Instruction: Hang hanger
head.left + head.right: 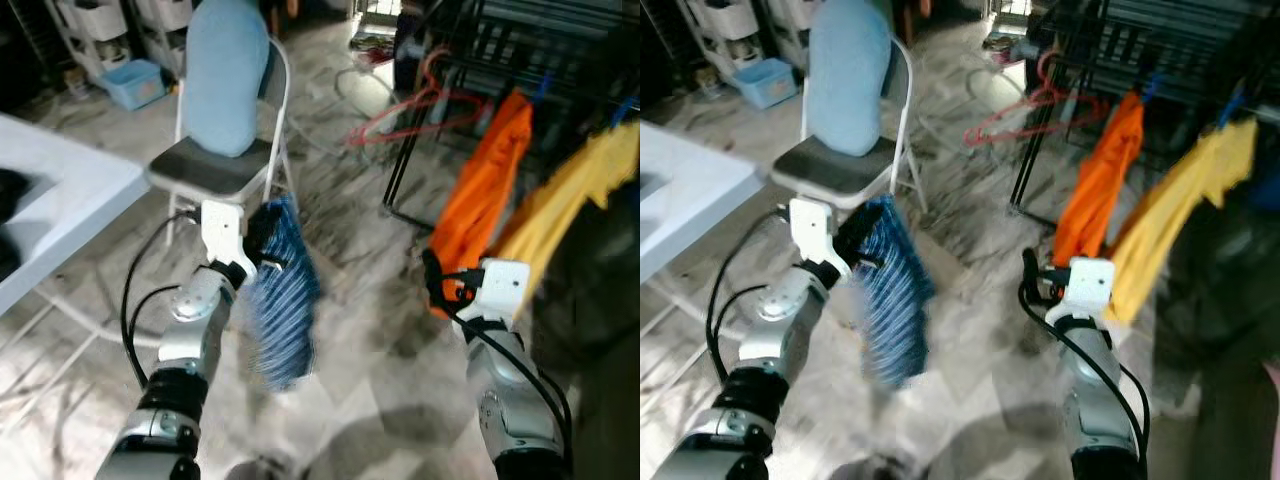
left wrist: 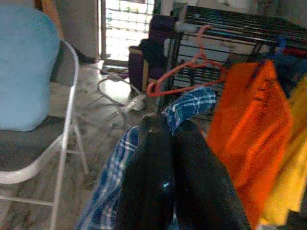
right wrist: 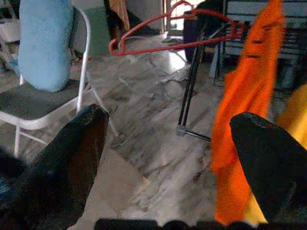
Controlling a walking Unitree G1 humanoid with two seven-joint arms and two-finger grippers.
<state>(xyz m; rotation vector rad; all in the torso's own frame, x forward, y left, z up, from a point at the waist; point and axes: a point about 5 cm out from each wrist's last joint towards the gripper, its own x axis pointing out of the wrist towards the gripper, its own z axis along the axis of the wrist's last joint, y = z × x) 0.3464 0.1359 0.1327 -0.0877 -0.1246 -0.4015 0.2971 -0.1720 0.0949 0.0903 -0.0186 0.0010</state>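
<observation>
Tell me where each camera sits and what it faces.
Left and right eye views: head, looking down; both arms, left hand holding a blue plaid garment.
Left wrist view: along shut fingers toward the drying rack.
Right wrist view: between open fingers toward the orange garment.
Shared: red hanger, folding chair.

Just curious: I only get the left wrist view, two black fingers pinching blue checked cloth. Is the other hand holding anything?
Observer: No. The right hand is open and empty, close to the orange garment.
Operator: How much cloth is there?
Observer: The blue checked cloth hangs in a long fold well below the left hand.
Operator: Anything on the robot's left side?
Observer: A white table stands there.
</observation>
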